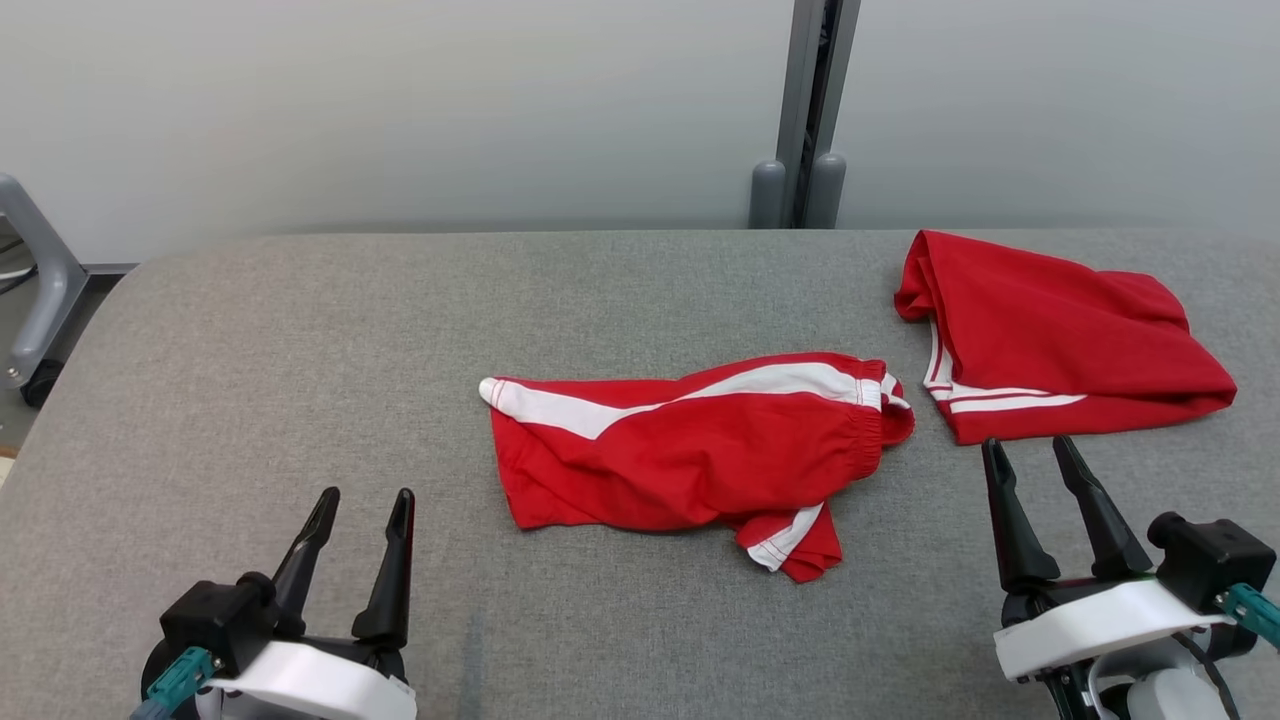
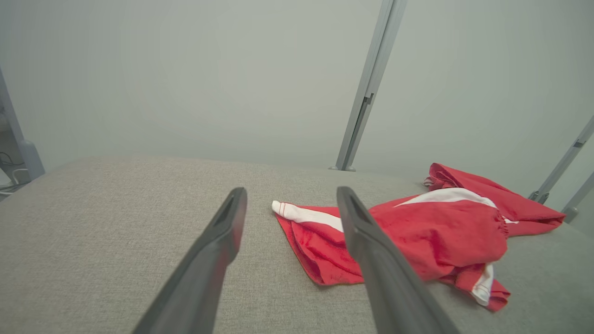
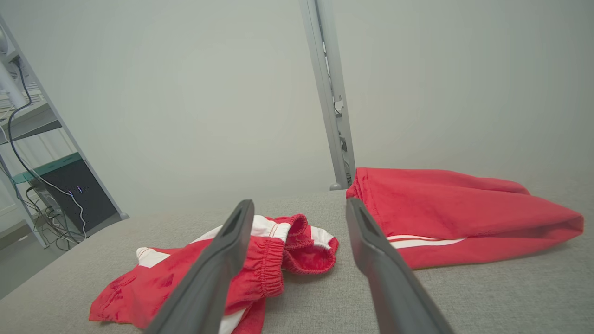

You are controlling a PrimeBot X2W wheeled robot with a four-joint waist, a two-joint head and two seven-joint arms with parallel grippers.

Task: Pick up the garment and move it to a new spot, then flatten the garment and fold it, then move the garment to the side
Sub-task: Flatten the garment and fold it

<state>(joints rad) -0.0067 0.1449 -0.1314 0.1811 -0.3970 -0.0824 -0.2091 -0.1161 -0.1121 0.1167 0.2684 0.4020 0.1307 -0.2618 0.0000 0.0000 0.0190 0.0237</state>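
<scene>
The garment (image 1: 700, 450) is a pair of red shorts with white stripes, lying crumpled in the middle of the grey padded table (image 1: 300, 350). It also appears in the left wrist view (image 2: 431, 232) and the right wrist view (image 3: 274, 264). My left gripper (image 1: 367, 493) is open at the near left, a short way left of the shorts, nothing between its fingers (image 2: 291, 190). Open too, my right gripper (image 1: 1026, 441) hovers at the near right, empty (image 3: 299, 202).
A second red garment (image 1: 1050, 330) with white stripes lies folded at the table's far right, just beyond my right fingertips. A grey post (image 1: 810, 110) stands behind the table. A grey wheeled frame (image 1: 30, 290) is off the left edge, and a rack with cables (image 3: 46, 185) stands further left.
</scene>
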